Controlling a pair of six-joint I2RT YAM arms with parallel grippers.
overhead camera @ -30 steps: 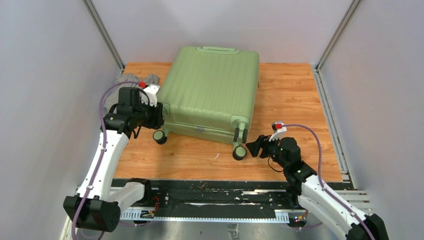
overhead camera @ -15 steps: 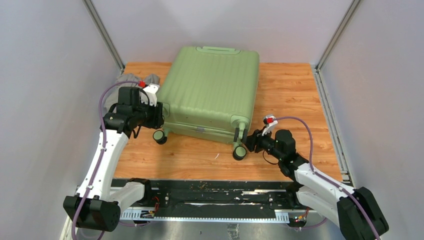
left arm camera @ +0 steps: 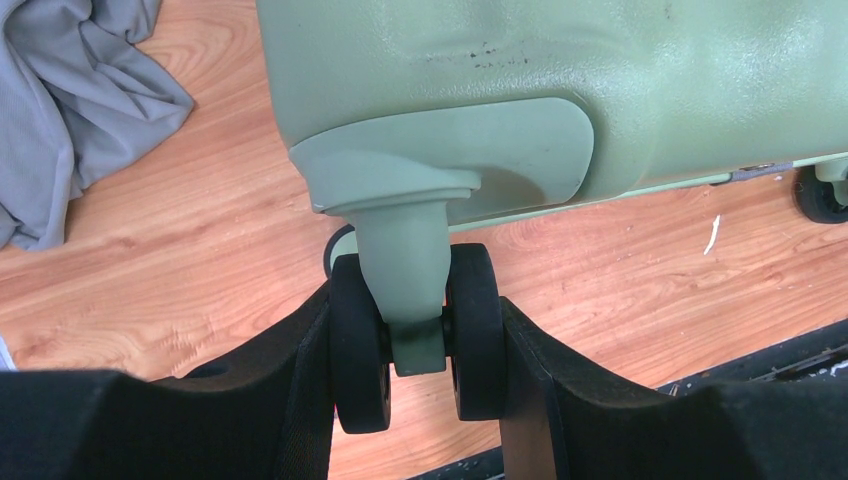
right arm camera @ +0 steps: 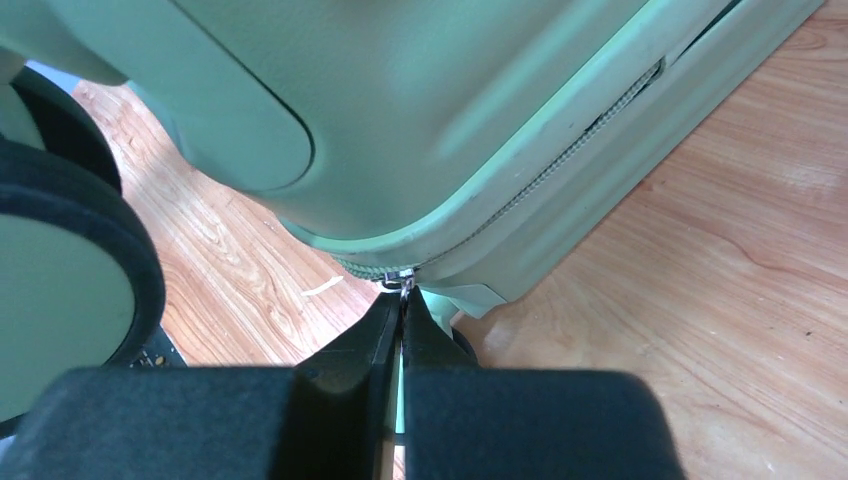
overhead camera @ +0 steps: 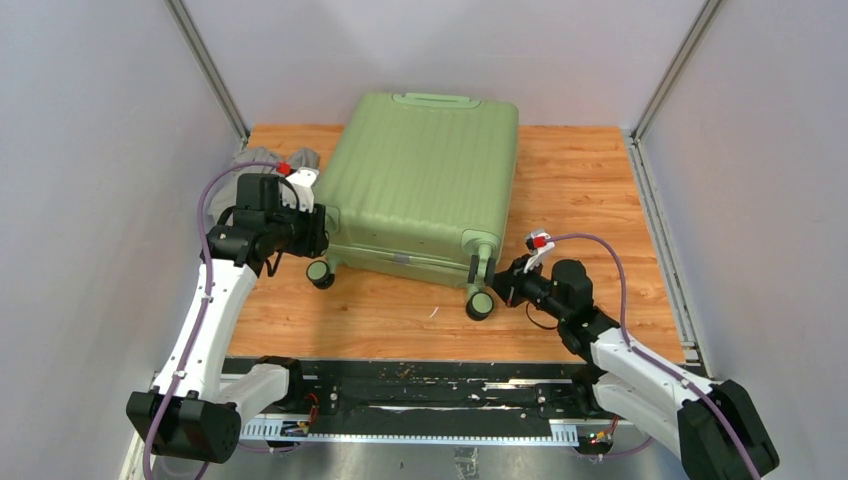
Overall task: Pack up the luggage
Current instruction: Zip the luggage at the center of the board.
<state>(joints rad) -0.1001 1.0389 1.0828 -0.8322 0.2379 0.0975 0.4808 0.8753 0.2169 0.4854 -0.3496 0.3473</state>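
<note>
Suitcase (overhead camera: 425,180) lies flat, lid down, mid-table toward far side. Left claw (left arm camera: 417,345) clenched on near-left wheel (left arm camera: 362,340), bracing. Right claw (right arm camera: 403,322) pinches zipper pull (right arm camera: 402,282) at near-right corner. Drag along seam, in line with teeth; keep brace firm.

A large light-green hard-shell luggage (overhead camera: 425,180) lies flat and closed on the wooden table (overhead camera: 585,190), ribbed shell facing up. It is the biggest thing in view. It sits toward the far middle of the surface, turned slightly askew. A green handle (overhead camera: 435,100) is on its far end. The wheeled end faces the near edge, with caster wheels (overhead camera: 319,272) at its corners — black tyres on green forks. A zipper (right arm camera: 560,155) follows the side seam, its small metal pull (right arm camera: 402,280) at the near right corner.
</note>
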